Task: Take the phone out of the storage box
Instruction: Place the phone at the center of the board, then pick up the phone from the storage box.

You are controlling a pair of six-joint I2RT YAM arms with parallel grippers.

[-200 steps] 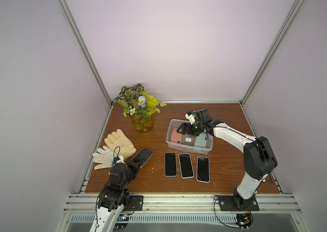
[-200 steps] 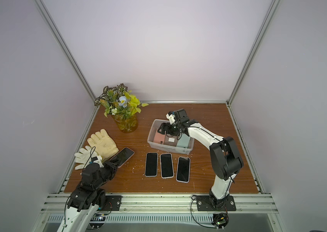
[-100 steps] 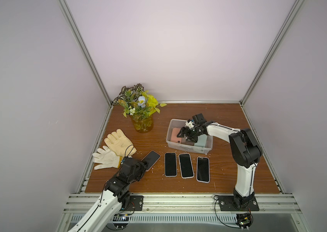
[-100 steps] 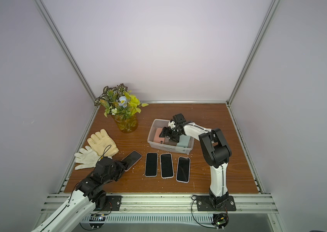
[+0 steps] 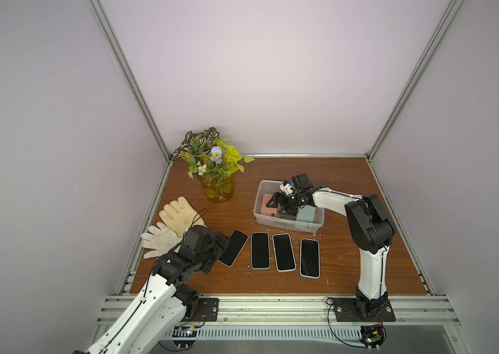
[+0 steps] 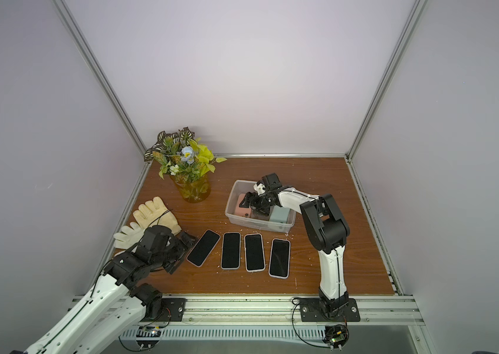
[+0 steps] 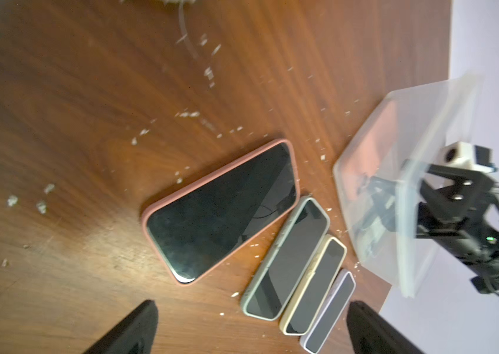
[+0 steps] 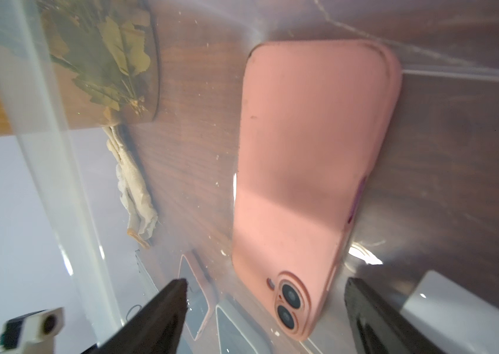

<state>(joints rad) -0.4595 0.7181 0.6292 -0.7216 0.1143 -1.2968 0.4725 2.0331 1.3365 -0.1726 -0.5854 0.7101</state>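
Right pincer: the right pincer (image 5: 279, 206) is reaching down inside the storage box. Its two black fingers (image 8: 162, 315) are standing apart and gripping nothing. The camera end of a phone is lying between them, and whether either finger is touching it I cannot tell.
Phone in reach: a phone in a salmon-pink soft case (image 8: 312, 153) is lying face down on the box's bottom, at the end nearer the vase, its twin lenses facing up.
Storage box: the clear, colourless rectangular plastic storage box (image 5: 288, 226) is sitting on the desk just behind the row of phones. It is also holding a grey-green cased phone (image 5: 305, 214) at its other end.
Left pincer: the left pincer (image 6: 182, 253) is hovering low over the desk, its fingers (image 7: 131, 331) spread wide with nothing between them.
Tilted phone: a black-screened phone in a dusty-pink case (image 7: 220, 211) is lying face up just ahead of the left pincer, clear of both fingers and skewed against the row.
Row: three phones are lying face up side by side, cased in sage green (image 7: 285, 260), cream (image 7: 315, 285) and lavender (image 7: 331, 312).
Gloves: a cream work glove (image 5: 179, 216) and a white knit glove (image 5: 161, 242) are lying overlapped beside the left pincer.
Vase: an amber glass vase of flowers (image 5: 218, 191) is standing upright at the back, apart from the box.
Desk: the brown wood-grain desk (image 5: 349, 184) is carrying small white flecks.
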